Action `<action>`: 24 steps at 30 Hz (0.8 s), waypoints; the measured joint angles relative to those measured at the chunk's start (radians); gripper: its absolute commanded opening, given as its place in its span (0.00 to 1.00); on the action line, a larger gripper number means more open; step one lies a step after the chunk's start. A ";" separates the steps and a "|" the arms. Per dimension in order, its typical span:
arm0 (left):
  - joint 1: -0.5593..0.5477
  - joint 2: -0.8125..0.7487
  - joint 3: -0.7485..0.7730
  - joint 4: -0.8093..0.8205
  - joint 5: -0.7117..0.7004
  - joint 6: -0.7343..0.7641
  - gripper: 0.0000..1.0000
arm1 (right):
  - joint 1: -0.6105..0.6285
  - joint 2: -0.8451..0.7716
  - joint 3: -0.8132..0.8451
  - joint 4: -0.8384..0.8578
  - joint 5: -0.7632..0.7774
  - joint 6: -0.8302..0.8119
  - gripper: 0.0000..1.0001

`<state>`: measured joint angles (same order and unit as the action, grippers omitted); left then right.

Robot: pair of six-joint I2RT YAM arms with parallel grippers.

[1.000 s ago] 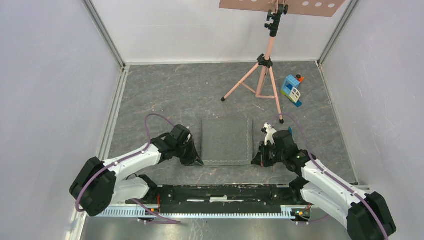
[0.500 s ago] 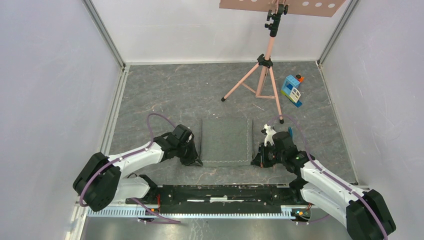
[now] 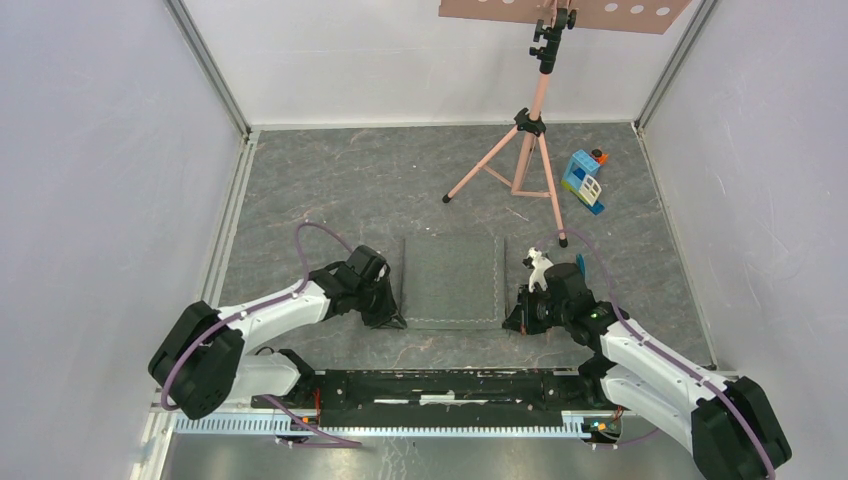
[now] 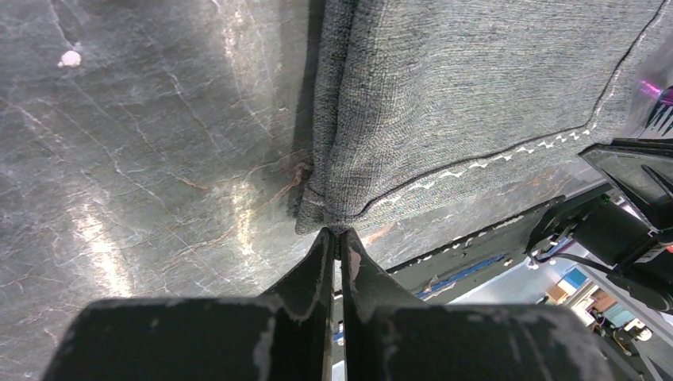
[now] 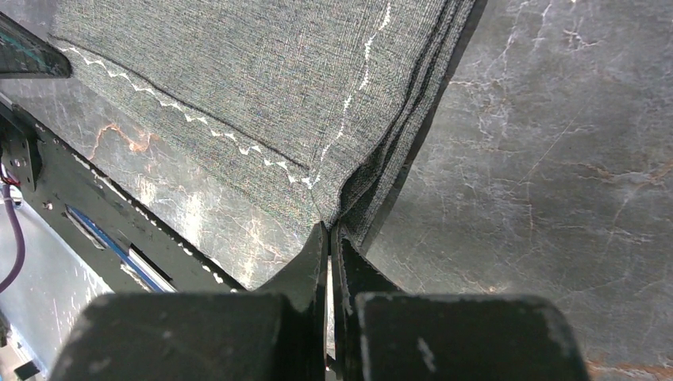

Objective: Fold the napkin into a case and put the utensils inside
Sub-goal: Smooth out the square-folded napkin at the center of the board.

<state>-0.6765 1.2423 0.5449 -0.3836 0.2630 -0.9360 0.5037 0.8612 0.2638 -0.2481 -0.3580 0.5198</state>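
Now at the fold: both near corners of the napkin point(image 3: 450, 283) are pinched.

The left gripper point(image 4: 335, 232) has its jaws drawn almost together on the near-left corner, with the layered cloth edge running away from its tips. The right gripper point(image 5: 328, 226) is closed the same way on the near-right corner, beside the pale stitching. The cloth lies flat on the marbled floor point(image 3: 330, 190) between the two arms. The next move probably calls for opening both grippers and letting go of the corners without dragging the lower layers. No utensils can be seen in any view.
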 measured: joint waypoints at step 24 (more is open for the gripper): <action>0.000 -0.072 0.065 -0.114 -0.022 0.025 0.25 | 0.000 0.055 0.141 -0.055 -0.034 -0.110 0.37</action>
<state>-0.6765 1.1706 0.6102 -0.4973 0.2409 -0.9108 0.5037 0.9165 0.4049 -0.3031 -0.3916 0.4099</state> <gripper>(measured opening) 0.284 0.387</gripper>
